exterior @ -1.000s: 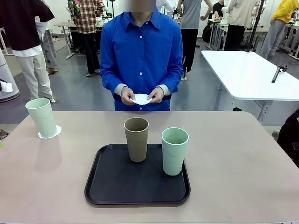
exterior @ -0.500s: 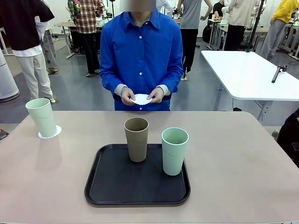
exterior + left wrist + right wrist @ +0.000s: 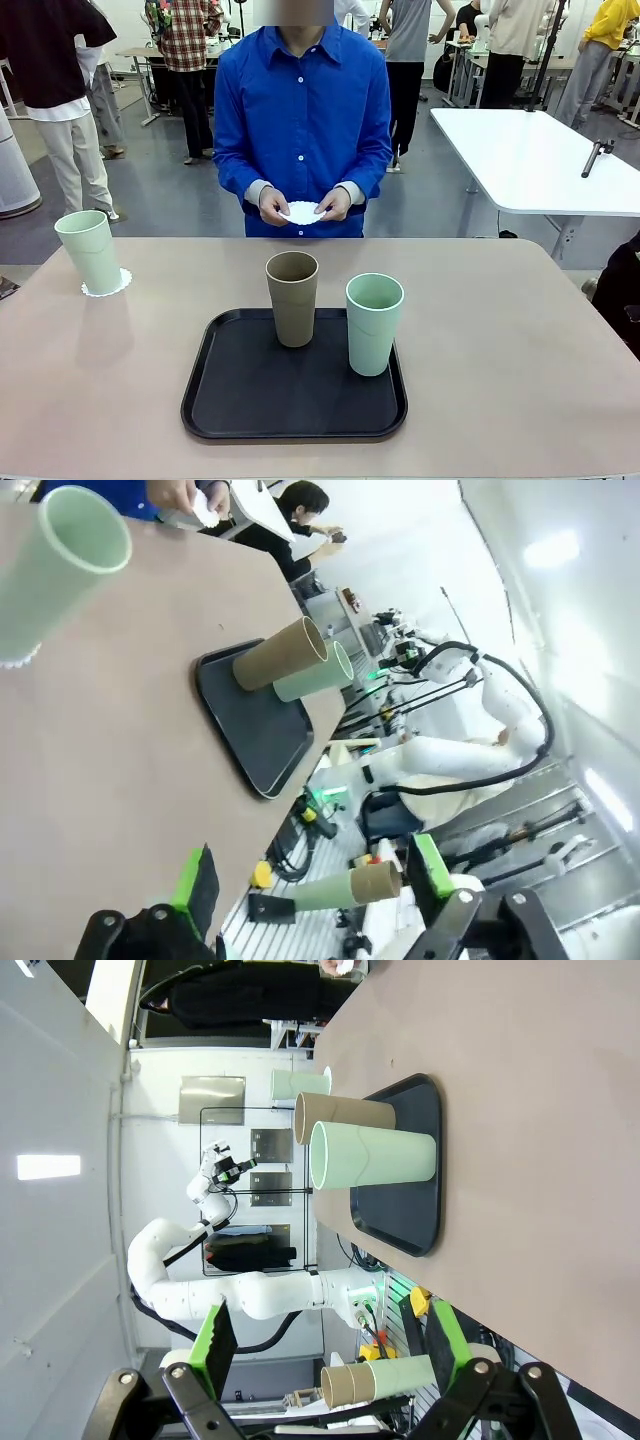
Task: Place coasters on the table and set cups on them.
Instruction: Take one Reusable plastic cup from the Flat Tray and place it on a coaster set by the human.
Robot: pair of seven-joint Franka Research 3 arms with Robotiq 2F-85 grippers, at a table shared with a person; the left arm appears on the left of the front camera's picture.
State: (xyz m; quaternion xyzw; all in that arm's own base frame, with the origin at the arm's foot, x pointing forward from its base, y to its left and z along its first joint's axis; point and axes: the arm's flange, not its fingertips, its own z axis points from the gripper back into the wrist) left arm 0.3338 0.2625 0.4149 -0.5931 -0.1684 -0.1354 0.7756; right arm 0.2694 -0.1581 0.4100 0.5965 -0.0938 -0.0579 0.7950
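Coasters: the held coaster [image 3: 302, 212] is pinched between a person's hands [image 3: 272, 205] at waist height, beyond the table's [image 3: 500, 350] far edge. The second coaster [image 3: 118, 283] lies under the left mint cup [image 3: 90, 250]. The tan cup [image 3: 292, 298] and the right mint cup [image 3: 373, 323] stand on the tray [image 3: 240, 400]. The left gripper [image 3: 312, 870] and right gripper [image 3: 330, 1332] hang with fingers wide apart, holding nothing.

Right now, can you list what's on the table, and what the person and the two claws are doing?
table: beige, shared with a person
tray: black, near the middle, two cups on it
brown cup: upright on tray
mint cup: upright on tray, right of brown cup
second mint cup: upright on a coaster, table's left side
hands: holding a spare coaster beyond the far edge
left gripper: open, empty
right gripper: open, empty
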